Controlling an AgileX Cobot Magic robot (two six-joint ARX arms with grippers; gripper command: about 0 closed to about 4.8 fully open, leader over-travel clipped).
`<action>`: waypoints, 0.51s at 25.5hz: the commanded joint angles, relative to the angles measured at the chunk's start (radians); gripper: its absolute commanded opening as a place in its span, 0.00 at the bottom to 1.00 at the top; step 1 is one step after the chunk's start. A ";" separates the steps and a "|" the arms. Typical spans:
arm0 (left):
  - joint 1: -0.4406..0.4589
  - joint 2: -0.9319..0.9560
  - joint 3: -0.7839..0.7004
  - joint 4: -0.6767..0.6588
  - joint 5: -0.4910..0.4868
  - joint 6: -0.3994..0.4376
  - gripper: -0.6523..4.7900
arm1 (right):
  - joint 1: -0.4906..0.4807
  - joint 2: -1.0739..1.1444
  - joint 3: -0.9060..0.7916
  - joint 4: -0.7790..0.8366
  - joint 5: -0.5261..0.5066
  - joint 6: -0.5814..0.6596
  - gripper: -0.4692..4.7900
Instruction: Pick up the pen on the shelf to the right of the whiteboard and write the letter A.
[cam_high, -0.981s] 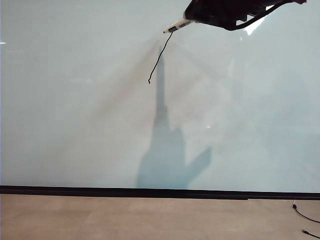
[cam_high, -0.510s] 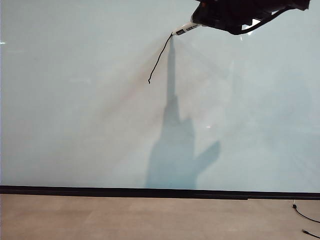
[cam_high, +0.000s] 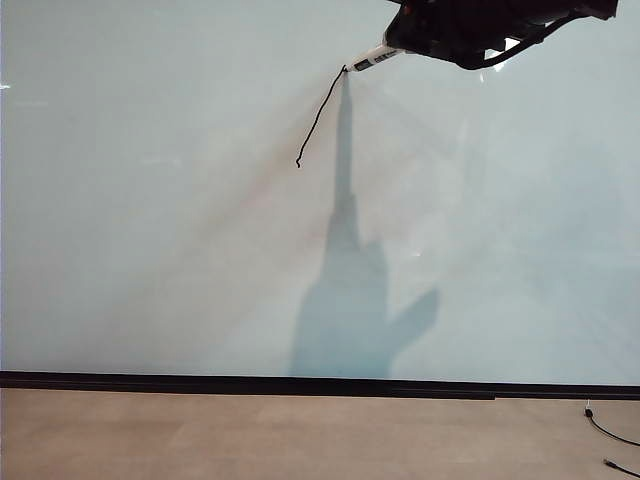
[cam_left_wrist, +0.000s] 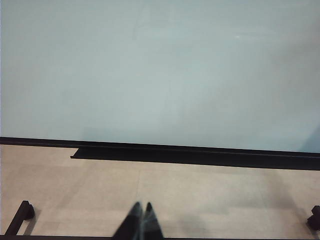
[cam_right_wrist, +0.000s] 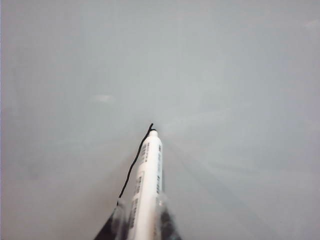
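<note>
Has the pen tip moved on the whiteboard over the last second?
Yes. In the exterior view the pen, gripped in the right claw, has shifted right, its tip meeting the top of the black stroke on the whiteboard.

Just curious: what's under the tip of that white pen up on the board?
The pen, held by the right gripper, touches the whiteboard at the top of one black stroke. The contact point itself is covered by the tip.

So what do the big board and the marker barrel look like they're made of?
The large pale grey-white whiteboard: seemingly glossy coated or glass-like sheet; it shows faint glints and crisp shadow. The slim white pen, held in the right tool: probably smooth plastic, with dark print.
</note>
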 joint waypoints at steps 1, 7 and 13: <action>0.000 0.001 0.002 0.009 0.000 0.005 0.11 | -0.003 -0.003 0.002 -0.032 0.040 0.004 0.07; 0.000 0.001 0.002 0.009 0.000 0.005 0.11 | -0.003 -0.003 -0.008 -0.063 0.052 0.005 0.07; 0.000 0.001 0.002 0.009 0.000 0.005 0.11 | -0.003 -0.004 -0.048 -0.066 0.069 0.031 0.07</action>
